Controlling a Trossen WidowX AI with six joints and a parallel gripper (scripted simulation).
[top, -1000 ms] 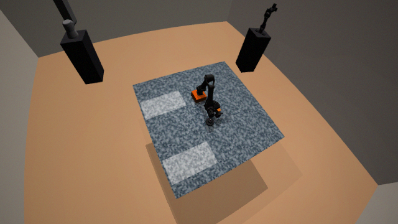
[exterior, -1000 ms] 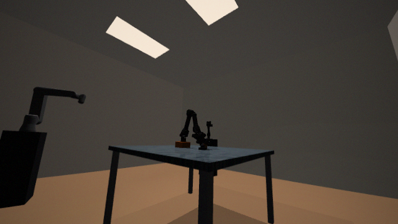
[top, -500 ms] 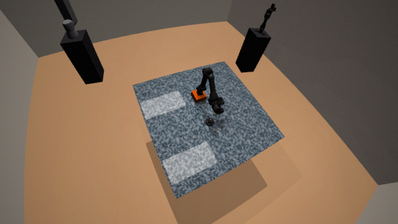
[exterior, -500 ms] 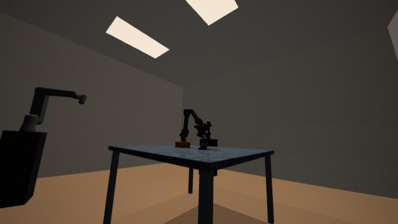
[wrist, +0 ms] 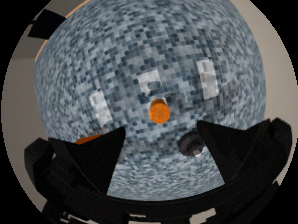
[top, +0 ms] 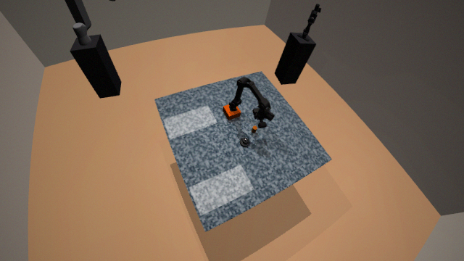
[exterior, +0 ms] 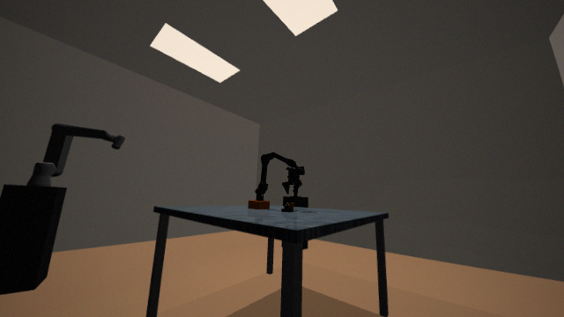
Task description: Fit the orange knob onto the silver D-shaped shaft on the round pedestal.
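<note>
The orange knob (top: 254, 129) (exterior: 291, 205) (wrist: 159, 113) stands on the table with its round face up; its underside and hole are hidden. The round pedestal (top: 244, 142) (exterior: 287, 210) (wrist: 187, 144) is dark and stands a little apart from the knob. The silver shaft (wrist: 197, 153) stands bare at its centre; its flat side is too small to make out. My gripper (top: 261, 121) (exterior: 291, 193) (wrist: 161, 127) is open and empty, pointing down well above the table. In the wrist view the knob appears just beyond the gap between the fingertips, and the right finger is beside the pedestal.
The arm's orange base (top: 232, 112) (exterior: 259, 204) is on the speckled table (top: 290, 145) behind the pedestal. Two bright patches (top: 190, 122) (top: 222, 189) lie on the table surface. Black stands (top: 98, 69) (top: 294, 59) with other arms are beyond the table.
</note>
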